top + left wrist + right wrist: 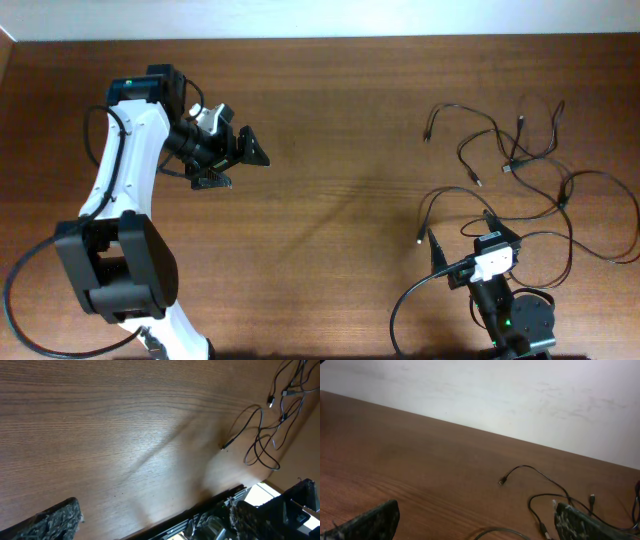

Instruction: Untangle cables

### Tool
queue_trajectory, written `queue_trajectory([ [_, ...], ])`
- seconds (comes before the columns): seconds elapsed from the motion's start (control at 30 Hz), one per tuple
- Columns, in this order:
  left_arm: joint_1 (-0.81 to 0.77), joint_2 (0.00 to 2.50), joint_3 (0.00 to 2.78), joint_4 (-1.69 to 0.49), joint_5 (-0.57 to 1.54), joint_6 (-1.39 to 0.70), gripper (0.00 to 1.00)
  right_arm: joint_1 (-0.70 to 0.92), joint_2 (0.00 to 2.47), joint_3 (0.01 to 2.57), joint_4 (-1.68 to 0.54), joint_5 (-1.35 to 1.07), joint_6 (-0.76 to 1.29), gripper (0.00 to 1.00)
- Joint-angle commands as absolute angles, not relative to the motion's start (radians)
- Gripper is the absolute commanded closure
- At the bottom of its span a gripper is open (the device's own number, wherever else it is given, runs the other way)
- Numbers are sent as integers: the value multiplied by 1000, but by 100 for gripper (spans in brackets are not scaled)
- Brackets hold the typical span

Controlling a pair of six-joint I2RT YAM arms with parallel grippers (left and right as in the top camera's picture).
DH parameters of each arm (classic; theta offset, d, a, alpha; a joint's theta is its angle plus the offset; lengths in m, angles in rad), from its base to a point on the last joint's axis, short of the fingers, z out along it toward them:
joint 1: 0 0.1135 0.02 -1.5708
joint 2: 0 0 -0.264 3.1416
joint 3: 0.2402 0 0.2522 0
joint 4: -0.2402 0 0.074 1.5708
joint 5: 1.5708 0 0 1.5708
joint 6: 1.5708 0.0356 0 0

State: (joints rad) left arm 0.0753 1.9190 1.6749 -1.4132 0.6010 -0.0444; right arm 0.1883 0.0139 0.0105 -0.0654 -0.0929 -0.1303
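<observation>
The cables [516, 162] are several thin black cords lying in a loose tangle on the right half of the wooden table [330, 120], their plugs spread outward. My right gripper [465, 236] stands open at the tangle's near left edge, with one cord running close past its right finger and nothing between the fingers. In the right wrist view, the cables [522, 467] lie ahead and to the right of the right gripper [475, 527]. My left gripper [235, 166] hangs open far to the left above bare wood. The left wrist view shows the cables [225, 446] far off, beyond the left gripper [155, 525].
The table's far edge meets a pale wall [520, 395]. A thicker black cable [402, 302] belonging to the right arm loops at the near edge. The white left arm [125, 170] stretches across the table's left side.
</observation>
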Motion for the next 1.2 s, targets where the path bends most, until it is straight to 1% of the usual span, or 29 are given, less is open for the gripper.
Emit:
queue_trajectory([
  [0.0, 77, 1934, 1686, -1414, 601, -25, 1, 181, 4, 6, -71, -101, -120, 1],
  [0.13, 72, 1901, 1686, -1414, 601, -25, 1, 181, 4, 6, -71, -101, -120, 1],
  [0.23, 34, 1796, 1686, -1414, 601, -25, 1, 181, 4, 6, -71, -101, -120, 1],
  [0.37, -83, 1579, 1686, -1414, 601, -25, 1, 181, 4, 6, -71, -101, -120, 1],
  [0.5, -190, 1429, 1686, -1414, 601, -25, 1, 181, 4, 6, -71, -101, -120, 2],
  [0.63, -203, 1379, 1686, -1414, 601, -25, 1, 181, 4, 6, -71, -101, -120, 1],
  [0.83, -203, 1392, 1646, -1414, 601, -25, 1, 181, 4, 6, -71, -101, -120, 1],
  [0.9, -203, 1391, 1610, -1414, 601, -25, 1, 181, 4, 6, -71, -101, -120, 2],
  [0.97, -203, 1391, 1514, -1403, 601, -25, 1, 181, 4, 6, -71, -101, -120, 1],
  [1.1, -203, 1383, 1386, -1272, 601, -25, 1, 181, 4, 6, -71, -101, -120, 1],
  [1.17, -203, 1381, 1344, -1264, 601, -25, 1, 181, 4, 6, -71, -101, -120, 1],
])
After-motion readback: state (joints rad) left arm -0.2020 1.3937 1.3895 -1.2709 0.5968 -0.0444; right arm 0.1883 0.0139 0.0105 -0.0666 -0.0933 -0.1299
